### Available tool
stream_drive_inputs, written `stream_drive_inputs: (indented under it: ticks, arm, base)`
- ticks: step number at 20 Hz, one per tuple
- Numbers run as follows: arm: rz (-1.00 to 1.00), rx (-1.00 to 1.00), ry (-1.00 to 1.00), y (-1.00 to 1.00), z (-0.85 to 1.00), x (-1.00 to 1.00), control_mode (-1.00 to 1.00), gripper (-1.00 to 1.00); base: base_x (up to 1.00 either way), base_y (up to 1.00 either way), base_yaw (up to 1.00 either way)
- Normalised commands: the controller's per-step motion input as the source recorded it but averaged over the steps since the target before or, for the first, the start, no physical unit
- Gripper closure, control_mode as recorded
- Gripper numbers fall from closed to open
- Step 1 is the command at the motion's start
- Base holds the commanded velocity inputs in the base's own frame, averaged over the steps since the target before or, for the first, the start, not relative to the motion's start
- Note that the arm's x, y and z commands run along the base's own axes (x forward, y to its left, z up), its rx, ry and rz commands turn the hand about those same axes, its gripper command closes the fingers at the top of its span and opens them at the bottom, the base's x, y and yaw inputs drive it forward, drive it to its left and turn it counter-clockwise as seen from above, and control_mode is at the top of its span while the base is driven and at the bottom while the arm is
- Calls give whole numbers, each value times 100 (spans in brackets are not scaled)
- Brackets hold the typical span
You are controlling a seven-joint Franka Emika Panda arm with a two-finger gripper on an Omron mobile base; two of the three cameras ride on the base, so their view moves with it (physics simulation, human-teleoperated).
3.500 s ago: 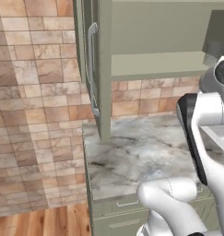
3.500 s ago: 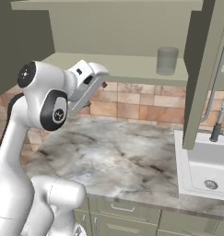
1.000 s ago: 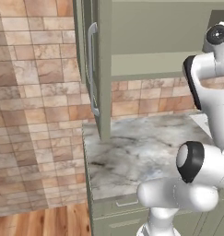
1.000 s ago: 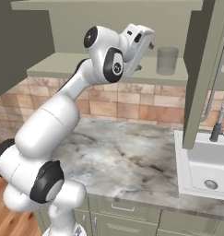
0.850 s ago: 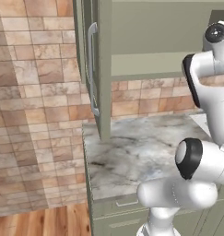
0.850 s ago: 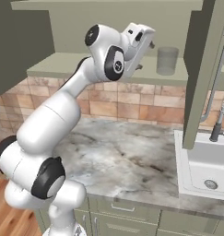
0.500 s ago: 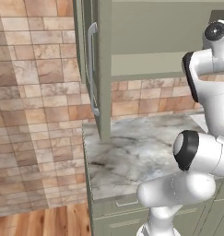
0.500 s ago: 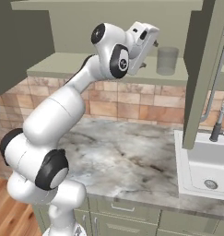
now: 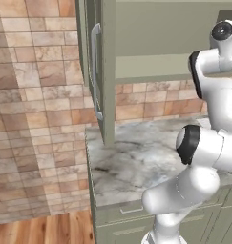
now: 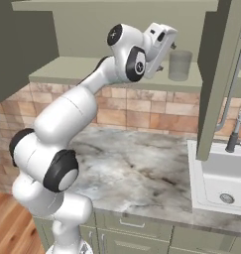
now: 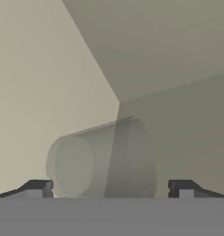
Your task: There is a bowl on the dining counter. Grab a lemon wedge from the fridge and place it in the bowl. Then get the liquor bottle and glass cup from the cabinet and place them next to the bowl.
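Note:
The glass cup (image 10: pixel 180 65), a clear greyish tumbler, stands upright on the shelf (image 10: pixel 82 70) of the open cabinet. My gripper (image 10: pixel 170 45) is raised to shelf height just left of the cup and is open. Because the hand is rolled, the hand view shows the glass cup (image 11: pixel 104 159) lying sideways, close ahead and between the two fingertips. The gripper (image 11: pixel 111 189) is spread wider than the cup and does not touch it. The bowl, dining counter, lemon wedge, fridge and liquor bottle are out of view.
The cabinet's right door (image 10: pixel 221 74) hangs open just right of the cup, and its left door (image 9: pixel 100 71) is open too. Below lies a marble worktop (image 10: pixel 137 168) with a white sink (image 10: pixel 216 181) and faucet (image 10: pixel 236 131) at the right.
The arm rose from under the shelf to shelf height, and over the last second the hand edged forward towards the glass cup. The jaws stayed open.

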Motion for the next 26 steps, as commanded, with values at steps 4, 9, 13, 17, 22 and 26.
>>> stream_drive_inputs:
  ticks: [4,9,13,17,22,26]
  arm:
    - [0,0,4,-14,0,26,-100,-100]
    - [1,0,5,-13,0,25,-100,-100]
    - [2,0,5,-14,-1,26,-100,-100]
    - [2,0,2,-15,-3,18,-100,-100]
    - [2,0,0,-16,-5,16,-100,-100]
    - [2,0,0,-16,-7,14,-100,-100]
  base:
    - [0,0,0]
    - [0,0,0]
    - [0,0,0]
    - [0,0,0]
    - [0,0,0]
    - [0,0,0]
